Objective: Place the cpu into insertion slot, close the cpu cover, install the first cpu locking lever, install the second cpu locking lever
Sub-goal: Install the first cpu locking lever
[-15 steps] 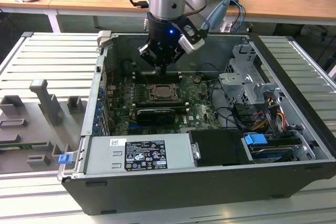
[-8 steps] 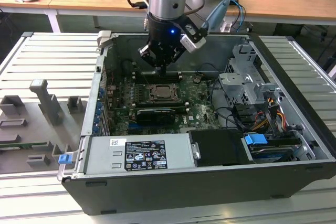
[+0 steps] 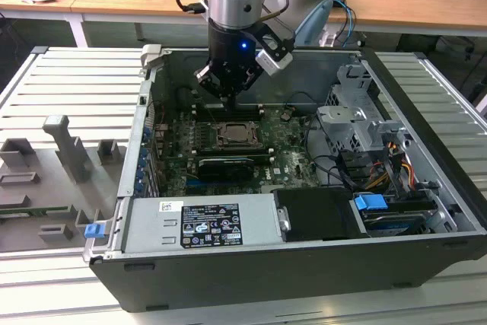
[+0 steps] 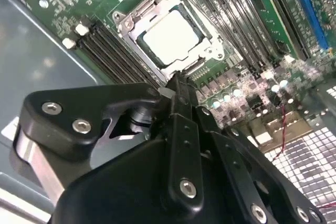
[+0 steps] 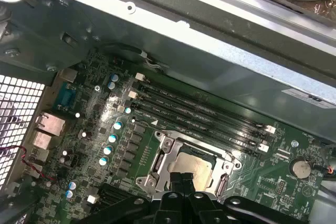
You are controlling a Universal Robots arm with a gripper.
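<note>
So here's where it's at: the cpu (image 4: 170,38) is sitting flat in the insertion slot (image 3: 221,136) on the green motherboard (image 5: 105,103), inside the open PC case (image 3: 304,279) that's lying on the slatted metal bench (image 3: 61,89). The cpu cover (image 4: 148,10) looks to be down over it, with the silvery frame all around the chip and the shiny top showing through the window. I honestly can't tell how the locking levers stand. The end effector (image 3: 228,97) hangs right over the slot's edge on the side nearest the black memory slots (image 5: 199,111). In both wrist views its black fingers (image 4: 181,108) are pressed together with nothing between them, so it's closed and empty-handed. The tips sit just beside the frame's edge, but I can't say whether they actually touch it.
</note>
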